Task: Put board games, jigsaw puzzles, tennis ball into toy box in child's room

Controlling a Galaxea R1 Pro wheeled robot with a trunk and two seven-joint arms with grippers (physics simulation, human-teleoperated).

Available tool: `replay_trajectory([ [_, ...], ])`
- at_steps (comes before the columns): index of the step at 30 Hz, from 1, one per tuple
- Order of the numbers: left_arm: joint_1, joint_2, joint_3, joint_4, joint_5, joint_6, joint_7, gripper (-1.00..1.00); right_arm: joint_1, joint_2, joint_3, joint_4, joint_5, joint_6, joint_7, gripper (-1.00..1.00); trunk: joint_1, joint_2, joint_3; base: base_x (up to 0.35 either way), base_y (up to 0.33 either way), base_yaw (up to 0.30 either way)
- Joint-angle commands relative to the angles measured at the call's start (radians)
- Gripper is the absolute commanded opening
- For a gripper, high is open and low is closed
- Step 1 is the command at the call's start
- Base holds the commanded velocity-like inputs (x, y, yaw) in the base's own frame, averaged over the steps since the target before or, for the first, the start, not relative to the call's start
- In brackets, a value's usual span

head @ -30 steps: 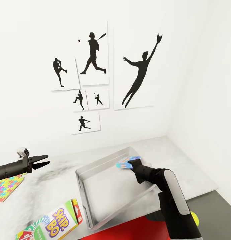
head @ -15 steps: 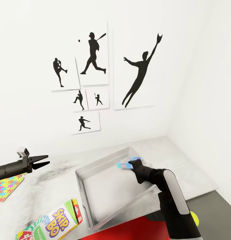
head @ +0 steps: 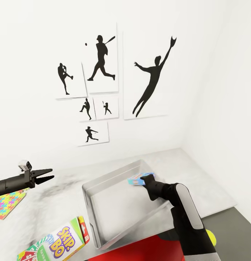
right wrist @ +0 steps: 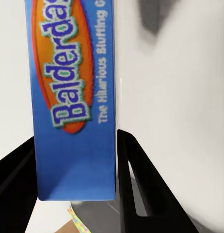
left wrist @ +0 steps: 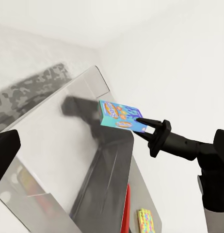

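The right tool (head: 142,180) is clamped on the blue Balderdash board game (head: 137,179), holding it just above the far end of the toy box (head: 103,203) on the surface (head: 49,203), while the left tool (head: 49,174) hovers spread and empty near the jigsaw puzzle (head: 5,204).

White walls (head: 31,32) carry six black silhouette pictures (head: 150,78).
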Motion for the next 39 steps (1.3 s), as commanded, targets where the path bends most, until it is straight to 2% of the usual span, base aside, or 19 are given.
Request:
replay_trajectory([
  [1, -0.001, 0.0, 0.0, 0.0, 0.003, 0.008, -0.001, 1.0, -0.002, 0.0, -0.001, -0.001, -0.002, 0.007, -0.006, -1.0, 0.001, -0.002, -0.002, 0.0, 0.0, 0.0],
  [16, -0.001, 0.0, 0.0, 0.0, 0.003, 0.008, -0.001, 1.0, -0.015, -0.004, -0.004, 0.017, 0.004, -0.038, -0.006, -1.0, 0.001, -0.002, -0.002, 0.0, 0.0, 0.0],
  [17, -0.002, 0.0, 0.0, 0.0, 0.003, 0.008, -0.001, 1.0, -0.015, -0.004, -0.004, 0.017, 0.008, -0.039, -0.006, 1.0, 0.001, -0.002, -0.002, 0.0, 0.0, 0.0],
  [39, -0.001, 0.0, 0.0, 0.0, 0.003, 0.008, -0.001, 1.0, -0.016, -0.004, -0.004, 0.017, 0.016, -0.037, -0.005, 1.0, 0.001, -0.002, -0.002, 0.0, 0.0, 0.0],
])
